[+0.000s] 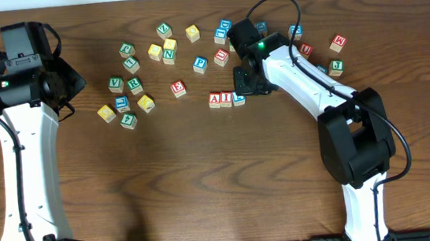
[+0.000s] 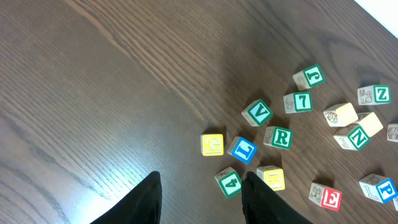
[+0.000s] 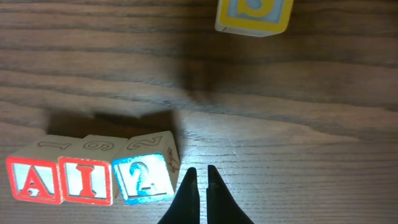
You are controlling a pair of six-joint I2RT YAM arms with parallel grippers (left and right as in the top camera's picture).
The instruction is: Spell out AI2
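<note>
The right end effector [image 3: 199, 174] has its fingers pressed together with nothing between them. Its tips are just right of the blue "2" cube [image 3: 143, 179], and whether they touch it I cannot tell. Closed like this, it looks suited to nudging a cube sideways rather than lifting one. The "2" cube sits face up against the red "I" cube [image 3: 87, 180], which touches the red "A" cube [image 3: 34, 180]. The three form a tight row reading A, I, 2 from left to right on the worktop [image 1: 205, 177], on the near side of the scattered cubes, so the word looks spelled. A yellow cube [image 3: 254, 15] lies well apart, farther off. The left end effector [image 2: 202, 193], fingers apart and empty, hovers over the left-hand cluster near the yellow "G" cube [image 2: 212, 144], far from the row.
</note>
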